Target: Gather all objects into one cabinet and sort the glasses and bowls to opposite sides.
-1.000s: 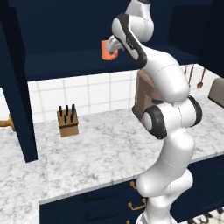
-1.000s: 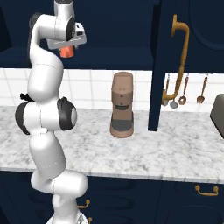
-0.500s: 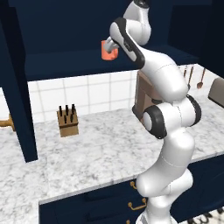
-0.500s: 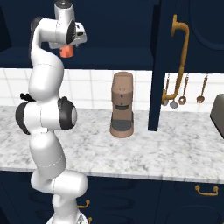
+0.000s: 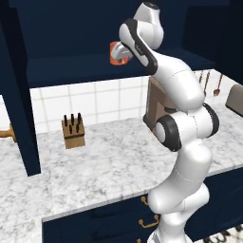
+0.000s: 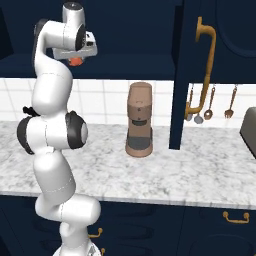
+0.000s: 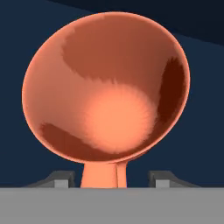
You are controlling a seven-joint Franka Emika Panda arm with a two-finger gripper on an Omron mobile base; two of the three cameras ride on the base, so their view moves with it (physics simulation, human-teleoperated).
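— Where do the fingers (image 7: 63,178) stand?

— In our hand view we see two small grey tips low down, one on each side of the orange-red cup's handle. The cup's handle reaches between them, and its open mouth faces the camera, so we look straight into its hollow. The tips sit a little off the cup's handle; we cannot see pads touching it there.

— So is it held?

— We take it as not yet held: in the left base view the cup (image 5: 115,52) still stands on the navy cabinet shelf (image 5: 71,66). The fingers are open, with a gap on each side of the cup's handle.

— And relative to that shelf, where is everything else?

— From the right base view the gripper (image 6: 76,59) and the cup (image 6: 75,60) sit high, at the dark opening over the shelf (image 6: 115,67). Below the shelf lies the marble counter (image 6: 165,170), with the brown coffee machine (image 6: 139,120) on it. Right of the shelf stands the cabinet door (image 6: 200,60) with its curved brass handle (image 6: 202,70). In the left base view a knife block (image 5: 73,131) stands on the counter (image 5: 95,171) below the shelf, against the white tiles.
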